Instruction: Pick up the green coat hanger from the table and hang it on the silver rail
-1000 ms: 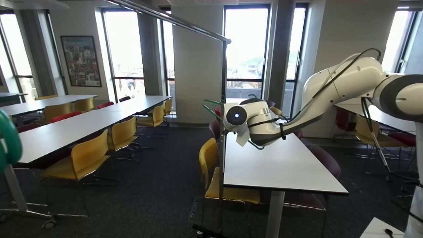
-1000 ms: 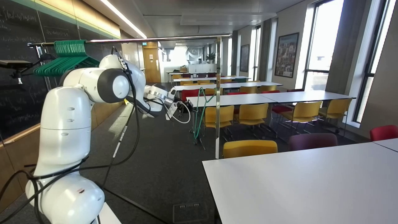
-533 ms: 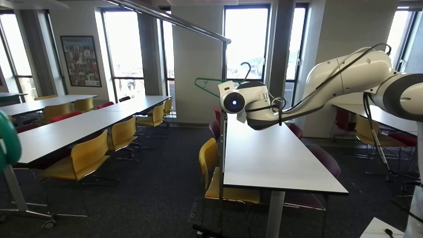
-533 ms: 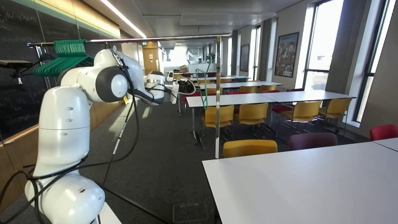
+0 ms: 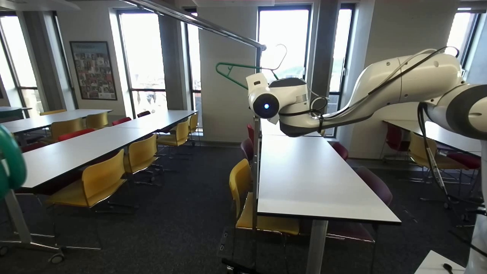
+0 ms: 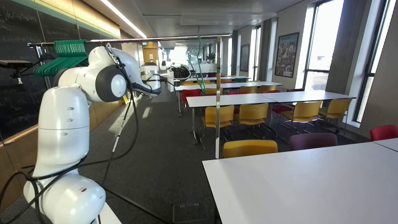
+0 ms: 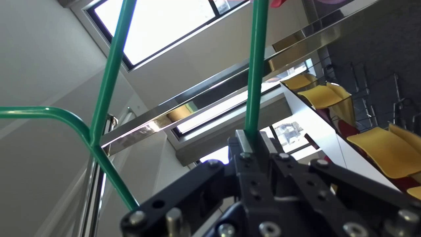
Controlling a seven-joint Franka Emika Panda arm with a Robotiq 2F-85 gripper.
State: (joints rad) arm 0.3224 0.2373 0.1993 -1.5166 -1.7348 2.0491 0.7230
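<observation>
at the lower middle of the wrist view, the black robotiq gripper [image 7: 252, 134] has its two silver-edged fingers [image 7: 243, 142] pinched together, with only the thickness of a wire between them, gripping one straight bar of a green coat hanger [image 7: 257, 65]. in both exterior views the hanger is up in the air at the end of the white robot arm [image 6: 65, 133], its hook on top. in an exterior view it is at the upper centre of the frame, just left of the upright metal post [image 6: 217, 109], and its hook crosses the silver rail [image 6: 133, 40]; whether the two touch cannot be told. the rail runs across the upper part of that frame and carries, at upper left, a packed row of green hangers [image 6: 68, 59]. a chalkboard [image 6: 15, 102] with faint writing fills the left edge. in an exterior view, a dark-framed poster [image 5: 93, 70] at upper left holds many small pictures, and long white tables [image 5: 76, 148] at left are lined with yellow chairs [image 5: 102, 177].
</observation>
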